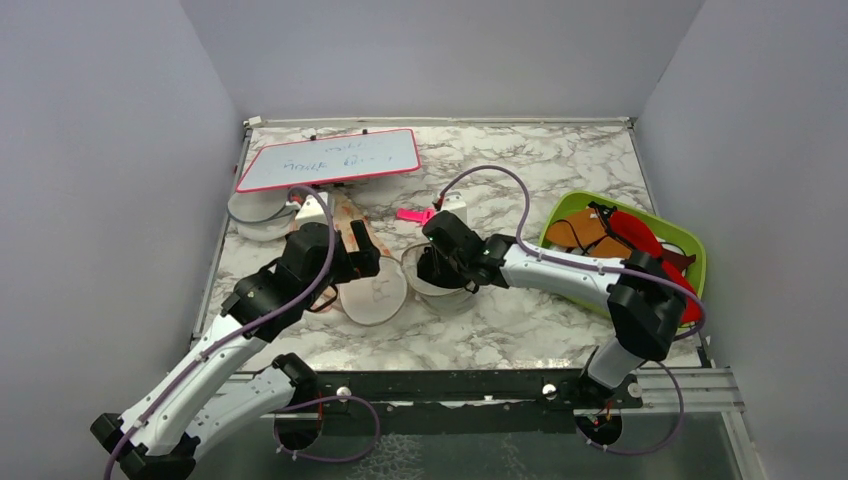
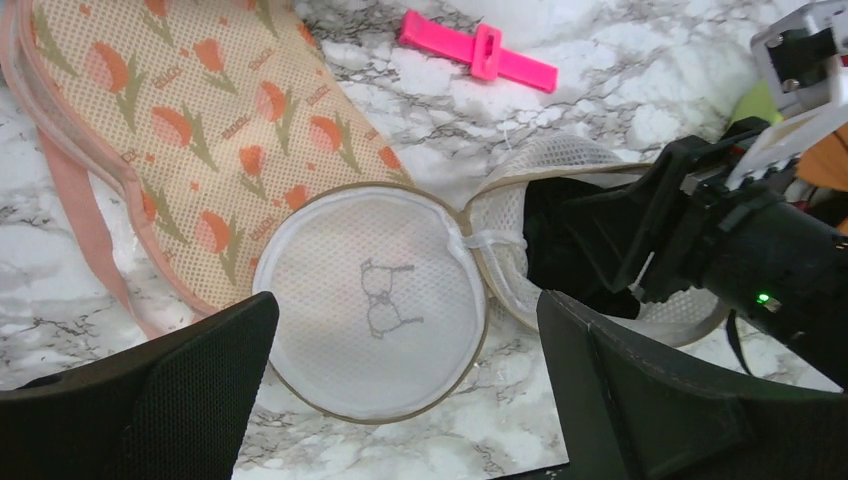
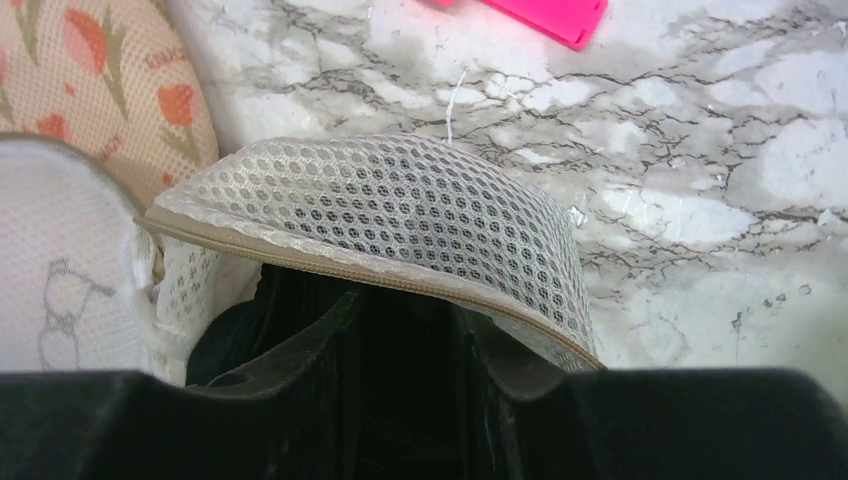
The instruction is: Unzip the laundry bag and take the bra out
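Observation:
The laundry bag lies unzipped on the marble. Its flat white mesh half (image 2: 375,300) (image 1: 372,292) carries a small bra drawing. The other half (image 3: 400,205) (image 2: 520,165) stands open like a cup. The black bra (image 2: 545,215) (image 3: 230,330) sits inside that cup. My right gripper (image 1: 440,262) (image 3: 410,310) reaches into the cup, its fingers (image 2: 610,215) partly apart against the dark fabric; a grip does not show. My left gripper (image 2: 410,400) (image 1: 360,255) hovers wide open over the flat half, holding nothing.
A peach floral pouch (image 2: 200,130) (image 1: 350,228) lies just behind the bag, partly under the flat half. A pink clip (image 2: 480,50) (image 1: 413,214) lies farther back. A whiteboard (image 1: 328,160) is at the back left. A green bin (image 1: 700,252) with garments stands at the right.

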You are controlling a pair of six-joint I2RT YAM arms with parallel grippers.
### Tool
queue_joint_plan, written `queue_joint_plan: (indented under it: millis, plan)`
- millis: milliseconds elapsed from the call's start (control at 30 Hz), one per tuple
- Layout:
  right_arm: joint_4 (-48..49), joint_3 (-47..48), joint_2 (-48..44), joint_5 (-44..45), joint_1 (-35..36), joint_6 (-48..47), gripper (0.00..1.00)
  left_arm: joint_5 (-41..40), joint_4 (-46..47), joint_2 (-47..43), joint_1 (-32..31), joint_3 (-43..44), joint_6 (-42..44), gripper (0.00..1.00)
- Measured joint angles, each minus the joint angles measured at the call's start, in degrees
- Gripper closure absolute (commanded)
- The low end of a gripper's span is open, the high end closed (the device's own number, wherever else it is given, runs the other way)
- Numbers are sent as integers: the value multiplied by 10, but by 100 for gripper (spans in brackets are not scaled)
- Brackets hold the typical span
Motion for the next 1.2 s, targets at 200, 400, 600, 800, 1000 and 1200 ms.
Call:
queue_joint_plan:
  millis: [200, 400, 600, 800, 1000, 1200]
  plan:
    - [-21, 10, -5, 12, 13, -18, 99, 6, -1, -14, 0, 12, 0, 1]
    - [-52, 25, -66, -44, 17, -42, 99, 20, -1, 3, 0, 10, 0, 1]
    - [-66, 40, -130, -130, 18, -74, 99, 48, 3, 13, 0, 8, 4, 1]
    - [-68, 50, -171, -191, 19, -110, 99, 103, 48, 7, 0, -14, 27, 4]
    - [-86, 28, -160, -189, 11, -155, 88, 189, 115, 14, 0, -77, 32, 19]
    - [-89, -20, -162, -210, -16, -184, 64, 229, 163, 40, 0, -139, 11, 34]
